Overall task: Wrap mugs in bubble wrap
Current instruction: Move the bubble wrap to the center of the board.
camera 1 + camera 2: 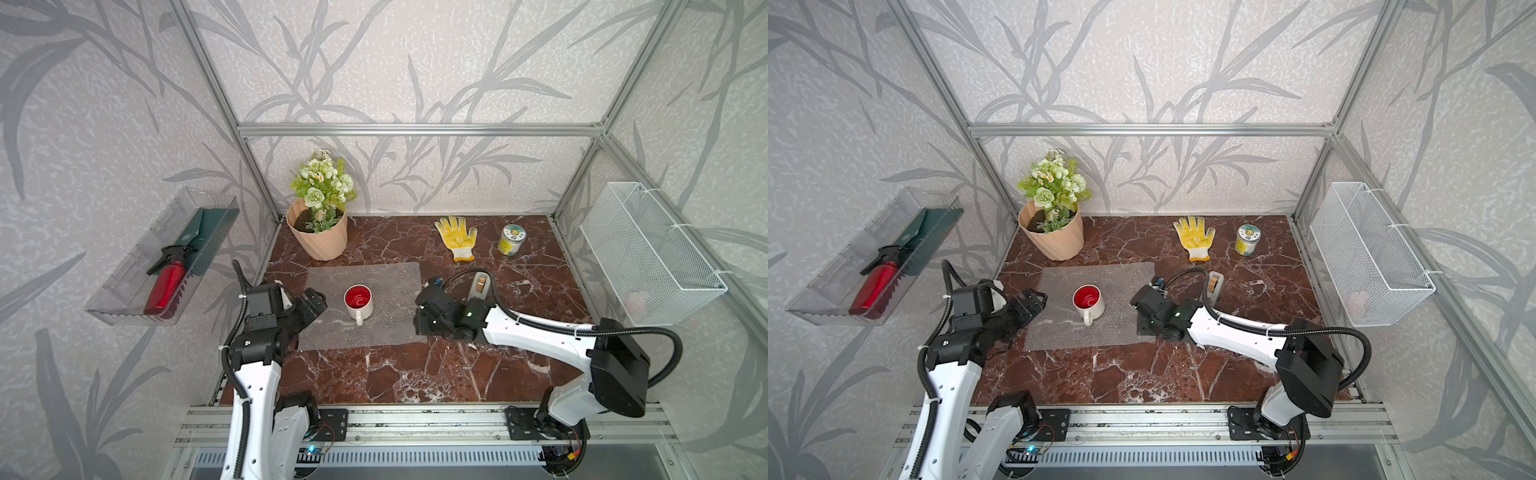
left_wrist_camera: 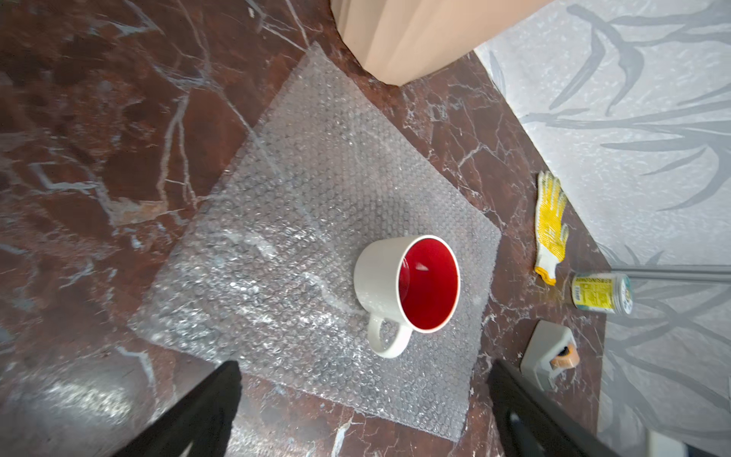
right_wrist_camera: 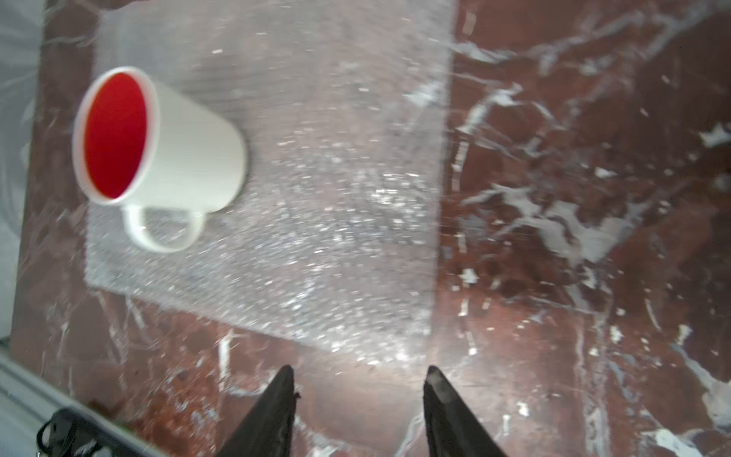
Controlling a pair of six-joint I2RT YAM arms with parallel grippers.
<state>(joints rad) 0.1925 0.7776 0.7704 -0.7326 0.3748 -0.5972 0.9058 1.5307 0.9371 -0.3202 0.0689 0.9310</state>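
Your white ceramic mug with red interior (image 1: 358,302) stands upright on the clear dotted bubble wrap sheet (image 1: 386,286). The left gripper (image 2: 364,366) and right gripper (image 3: 360,368) hang released and empty at the sheet's opposite edges. If you drag an edge, the mug may tip.

A white mug (image 1: 358,302) with a red inside stands upright on the bubble wrap (image 1: 386,278), which lies flat on the marble table (image 1: 415,374). The left gripper (image 1: 314,302) hangs at the sheet's left edge, the right gripper (image 1: 422,313) at its right edge.
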